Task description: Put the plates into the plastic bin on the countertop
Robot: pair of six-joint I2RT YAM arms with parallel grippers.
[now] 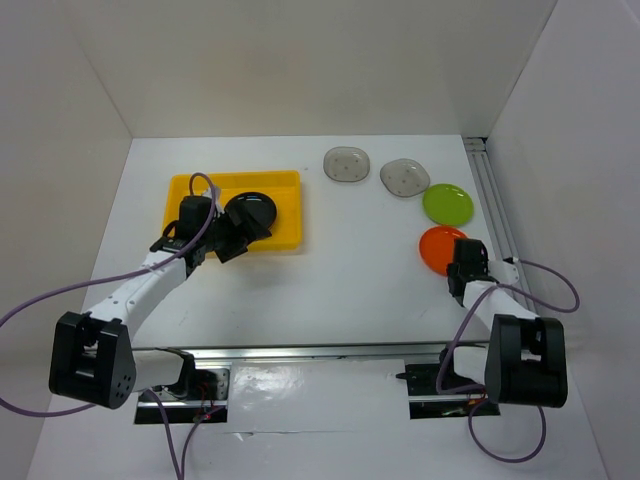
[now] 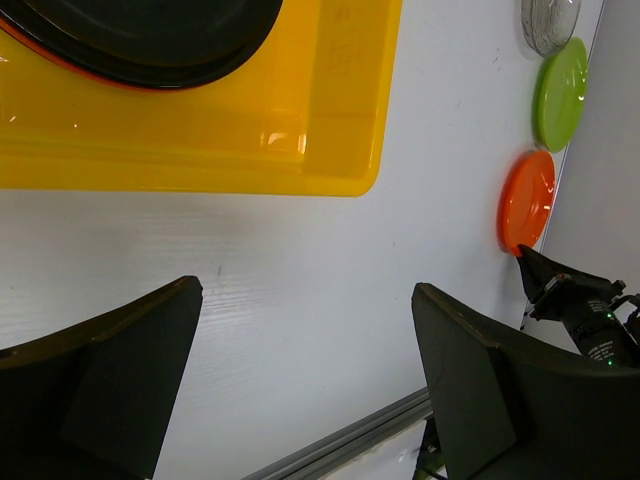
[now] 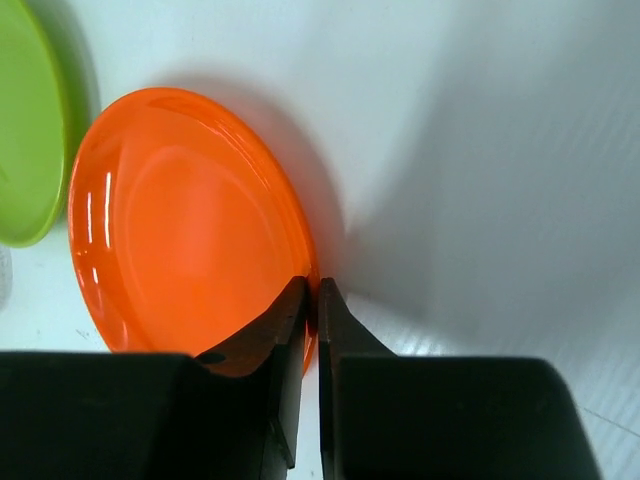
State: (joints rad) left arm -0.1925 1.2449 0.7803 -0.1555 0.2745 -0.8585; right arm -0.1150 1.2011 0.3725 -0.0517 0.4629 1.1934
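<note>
Plates sit in two spots on the white tabletop (image 1: 350,290) — a black plate (image 1: 255,208) inside the yellow plastic bin (image 1: 283,184) at the left, and two grey plates (image 1: 347,163), a green plate (image 1: 448,203) and an orange plate (image 1: 436,247) in a loose row at the right. The right jaws are almost pressed together, pinching the near rim of the orange plate. The left jaws stand spread wide and hold nothing — above the bin's near rim, beside the black plate

Two grey plates (image 1: 347,164), one green (image 1: 448,203), one orange (image 1: 438,247), one black (image 1: 252,212), one yellow bin (image 1: 285,228).
</note>
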